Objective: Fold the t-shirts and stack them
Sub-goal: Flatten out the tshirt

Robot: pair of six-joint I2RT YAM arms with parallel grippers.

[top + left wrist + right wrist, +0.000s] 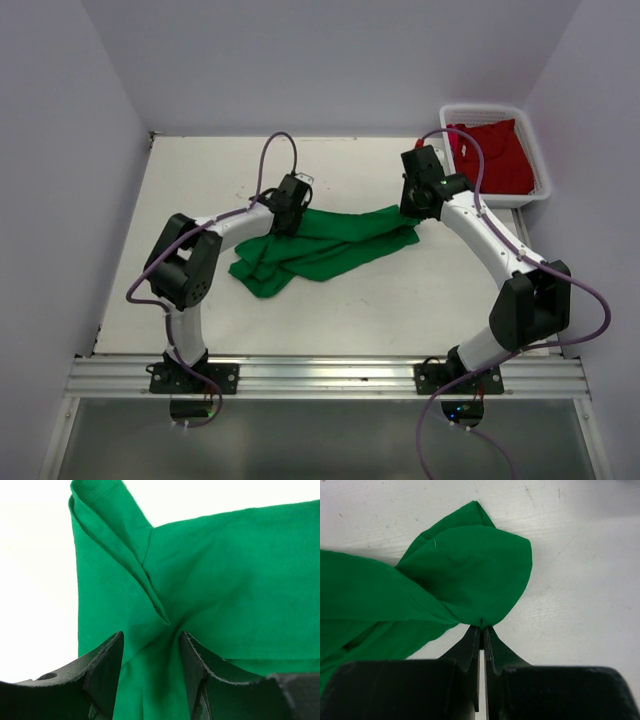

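Observation:
The bright green t-shirt (320, 250) lies crumpled in a long band across the middle of the table, stretched between both grippers. My left gripper (292, 215) is at its left end. In the left wrist view the jaws (151, 635) stand partly apart with a thick bunch of green cloth (225, 590) gathered between them. My right gripper (415, 210) is at the right end. In the right wrist view its jaws (482, 628) are pinched tight on an edge of the green cloth (465, 575), well above the tabletop. The red t-shirt (495, 155) lies in the basket.
The white mesh basket (480, 108) stands at the back right corner, against the right wall. Walls close in the table on the left, back and right. A metal rail (330, 375) runs along the near edge by the arm bases.

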